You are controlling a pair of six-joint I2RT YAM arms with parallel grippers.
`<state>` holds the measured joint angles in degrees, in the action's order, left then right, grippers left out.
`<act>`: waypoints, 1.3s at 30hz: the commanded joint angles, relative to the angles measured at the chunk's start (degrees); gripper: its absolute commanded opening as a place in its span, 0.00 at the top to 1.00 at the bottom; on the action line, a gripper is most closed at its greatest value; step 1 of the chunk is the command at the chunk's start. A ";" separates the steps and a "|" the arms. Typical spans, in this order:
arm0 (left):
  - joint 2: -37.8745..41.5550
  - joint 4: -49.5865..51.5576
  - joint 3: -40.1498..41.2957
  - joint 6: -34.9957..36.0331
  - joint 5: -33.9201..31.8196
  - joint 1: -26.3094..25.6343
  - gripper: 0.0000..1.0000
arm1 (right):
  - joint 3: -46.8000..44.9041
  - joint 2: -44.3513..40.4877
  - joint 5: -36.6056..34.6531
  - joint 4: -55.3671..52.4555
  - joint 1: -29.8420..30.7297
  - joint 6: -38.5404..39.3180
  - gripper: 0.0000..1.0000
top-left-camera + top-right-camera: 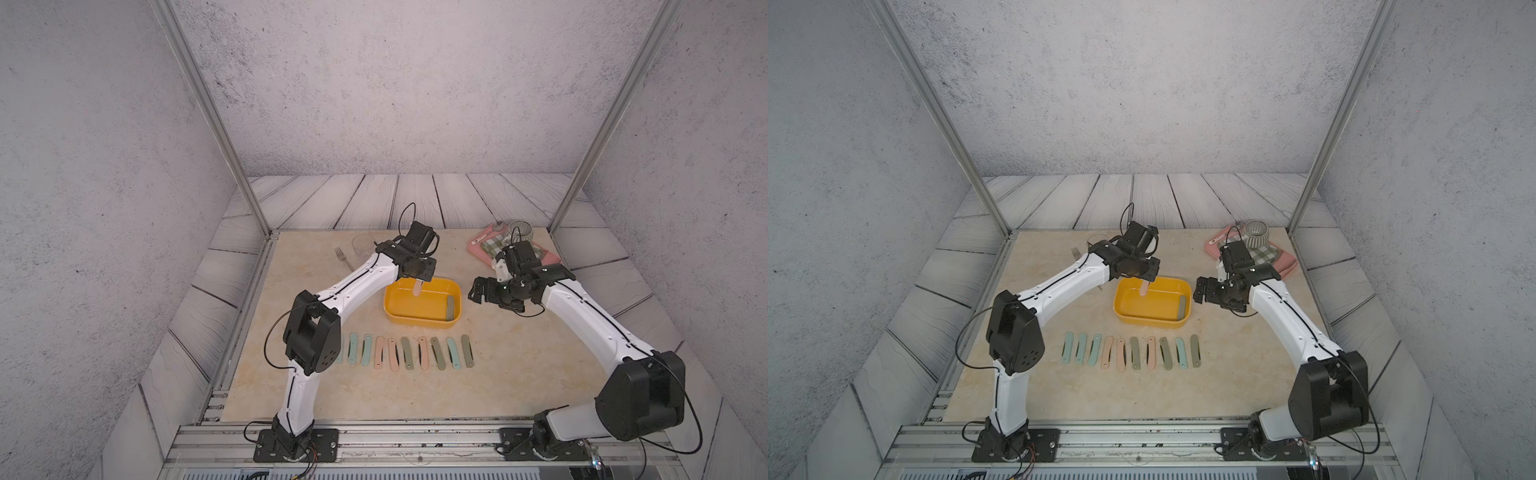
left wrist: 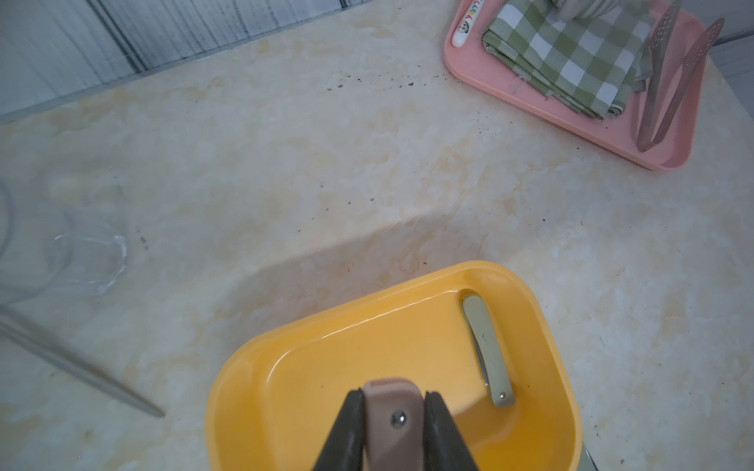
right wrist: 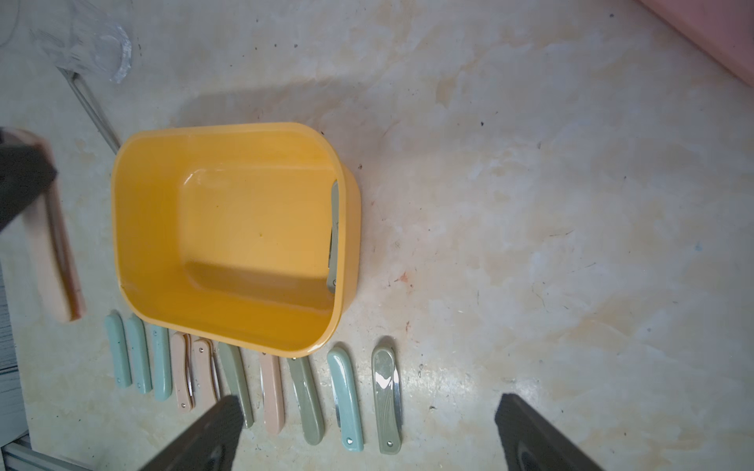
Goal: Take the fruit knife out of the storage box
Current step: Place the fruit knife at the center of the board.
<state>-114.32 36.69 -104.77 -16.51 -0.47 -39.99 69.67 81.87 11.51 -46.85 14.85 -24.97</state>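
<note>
Left hand (image 2: pixel 393 395) grips a pink fruit knife (image 2: pixel 391 432) hanging near-upright, free end down over the yellow storage box (image 2: pixel 408 291); right hand (image 3: pixel 367 401) stands wide open.

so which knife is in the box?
The olive-green knife, flat by the wall of the storage box. The pink knife is in the left tool; the others lie in a row outside.

Pink tray (image 2: pixel 546 102) (checked cloth (image 2: pixel 567 53) aboard); glass (image 1: pixel 362 246), fork (image 1: pixel 343 257).
</note>
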 commanded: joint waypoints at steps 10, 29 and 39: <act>15.80 1.63 23.25 -1.97 -4.99 7.41 0.82 | 0.68 0.57 0.43 -1.05 1.38 0.89 0.01; 24.35 -4.28 49.68 -1.98 -5.40 19.35 0.83 | 0.99 2.14 0.79 -0.96 2.83 1.06 0.01; 22.82 -1.00 48.65 -0.19 -6.19 22.60 0.83 | 1.63 3.11 0.27 -0.92 3.44 0.72 0.01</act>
<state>-91.11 33.41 -55.11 -17.98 -5.65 -18.50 69.78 84.31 11.92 -46.87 18.00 -24.80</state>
